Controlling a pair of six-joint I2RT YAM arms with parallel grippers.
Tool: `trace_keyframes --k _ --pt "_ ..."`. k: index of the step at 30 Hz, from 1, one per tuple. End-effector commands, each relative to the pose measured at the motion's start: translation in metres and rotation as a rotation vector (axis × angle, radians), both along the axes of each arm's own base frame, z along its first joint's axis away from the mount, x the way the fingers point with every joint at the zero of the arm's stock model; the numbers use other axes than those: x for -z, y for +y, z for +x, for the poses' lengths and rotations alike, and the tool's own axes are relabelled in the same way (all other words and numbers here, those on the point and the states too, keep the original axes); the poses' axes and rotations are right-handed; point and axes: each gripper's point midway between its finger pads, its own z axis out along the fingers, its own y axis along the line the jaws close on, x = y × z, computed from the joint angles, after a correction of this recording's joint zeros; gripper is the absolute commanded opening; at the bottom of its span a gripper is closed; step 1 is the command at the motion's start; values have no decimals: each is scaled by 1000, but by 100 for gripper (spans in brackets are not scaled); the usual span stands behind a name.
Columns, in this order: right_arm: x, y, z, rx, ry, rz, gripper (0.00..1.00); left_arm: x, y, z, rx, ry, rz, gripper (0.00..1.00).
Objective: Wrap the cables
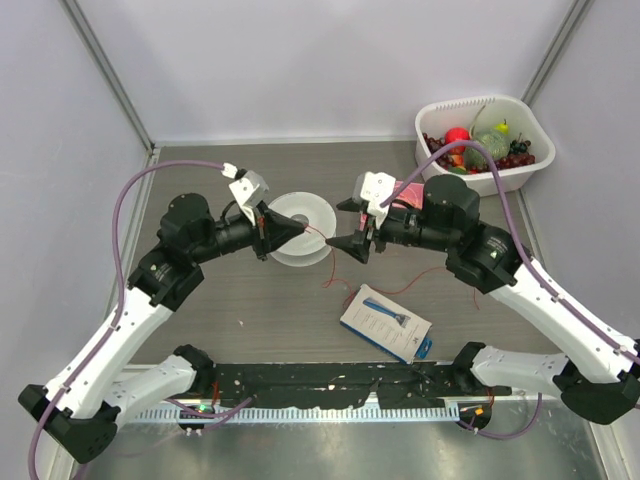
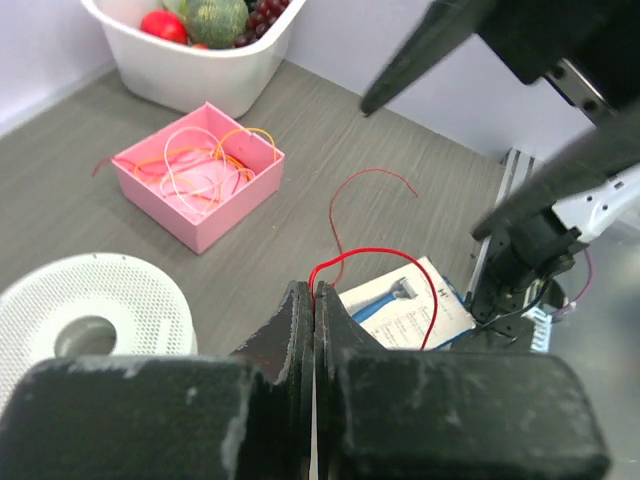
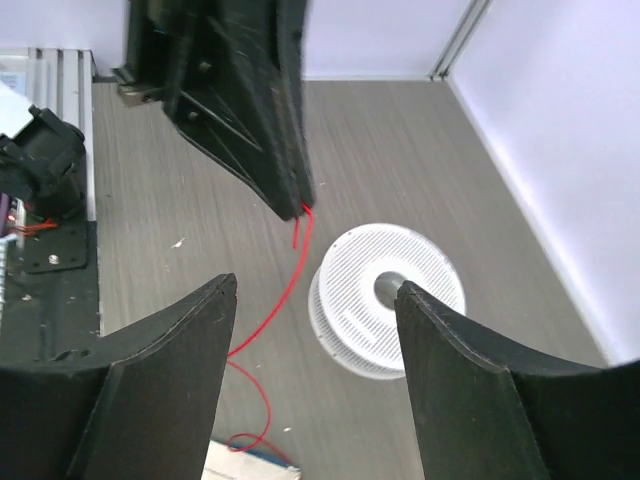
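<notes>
— Where does the hair-thin red-orange wire [image 2: 375,251] lie?
— One end is nipped in the left gripper [image 2: 313,296], whose black fingers are pressed tight together. From there it arches out and trails down onto the grey table [image 1: 250,300], heading for the flat blue-and-white razor package [image 1: 385,322] at about 5 o'clock in the top view
— And its long axis, as the right gripper [image 3: 315,288] meets it?
— In the right wrist view it runs from the pinch at 12 o'clock down to 7 o'clock, crossing the gap between that gripper's fingers, which stand wide apart and hold nothing. It sits closer to the 9 o'clock finger; how deep, I cannot tell
— The white perforated round spool [image 3: 388,272]?
— At 3 o'clock of the strand, under the left gripper's tip in the top view. I judge the right arm nearer the free stretch, so the catch falls to it
</notes>
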Motion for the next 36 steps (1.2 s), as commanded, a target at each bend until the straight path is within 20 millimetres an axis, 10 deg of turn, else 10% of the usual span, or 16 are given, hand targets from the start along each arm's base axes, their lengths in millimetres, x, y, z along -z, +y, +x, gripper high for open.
trace_keyframes --k 1,17,36 --pt "-18 15 3 -4 -208 -34 70 -20 1 9 -107 167 -129 0" --pt "-11 27 12 162 -546 -135 52 -33 -6 -2 -55 305 -237 0" --pt "3 35 7 104 -556 -176 38 -34 -10 -9 -5 305 -235 0"
